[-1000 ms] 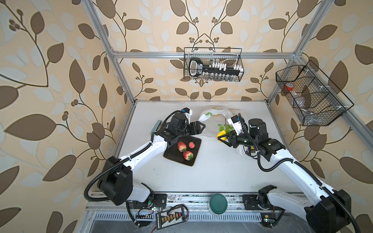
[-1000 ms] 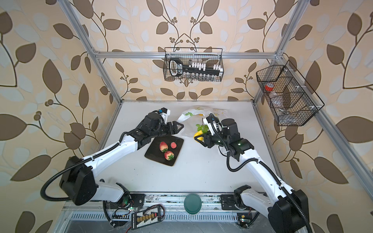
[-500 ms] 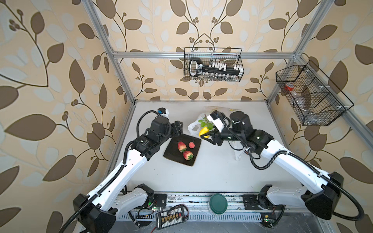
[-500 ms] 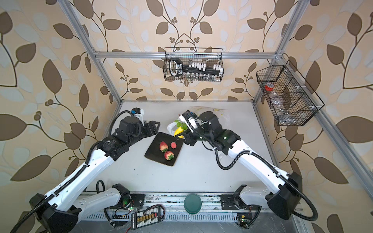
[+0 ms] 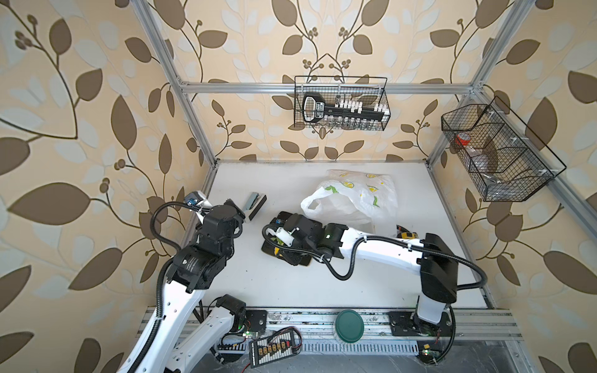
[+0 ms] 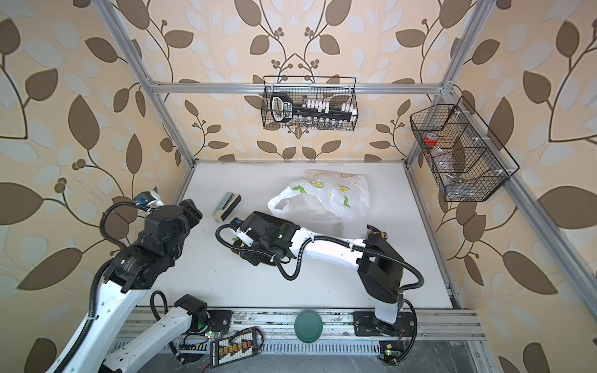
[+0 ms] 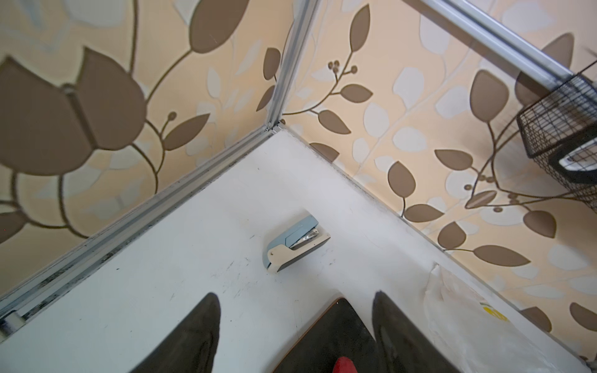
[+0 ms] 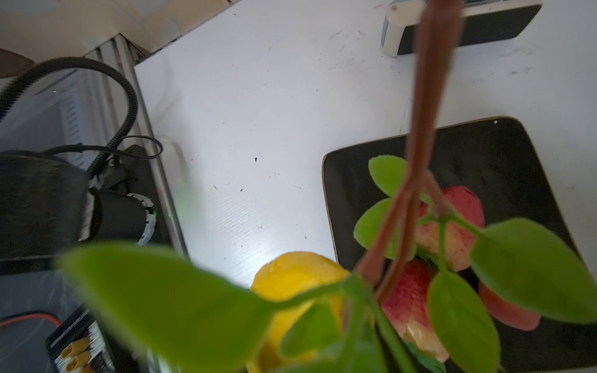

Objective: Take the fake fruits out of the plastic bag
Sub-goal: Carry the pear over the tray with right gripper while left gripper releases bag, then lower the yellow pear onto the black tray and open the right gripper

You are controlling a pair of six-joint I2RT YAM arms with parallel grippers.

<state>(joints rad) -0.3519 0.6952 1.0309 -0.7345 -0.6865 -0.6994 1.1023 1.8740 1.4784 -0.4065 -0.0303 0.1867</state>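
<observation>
1. found plastic bag [image 5: 352, 200] crumpled at the back of the table [image 5: 290, 290], right of middle, handle loop toward the left; seen in both top views. could not tell whether anything was inside.
2. saw right gripper [image 5: 280, 247] stretched out across the middle, low over the black plate [image 8: 484, 151], just in front of the bag.
3. could not see its fingers in the wrist view, leaves in the way. found yellow pear [image 8: 300, 284] right at its mouth, joined to a leafy sprig [image 8: 523, 268] with a brown stem, the bunch hanging clear above the plate's edge; took it as clamped on the yellow pear.
4. counted three red-yellow fruits [image 8: 458, 226] lying close together on the plate, under the sprig's leaves.
5. noted left gripper [image 7: 295, 297] off at the left side, raised above the table, fingers [image 7: 193, 339] spread wide, nothing between them.
6. noted blue-and-white stapler [image 7: 295, 242] lying on the table ahead of that gripper, toward the back-left corner, apart from plate and bag.
</observation>
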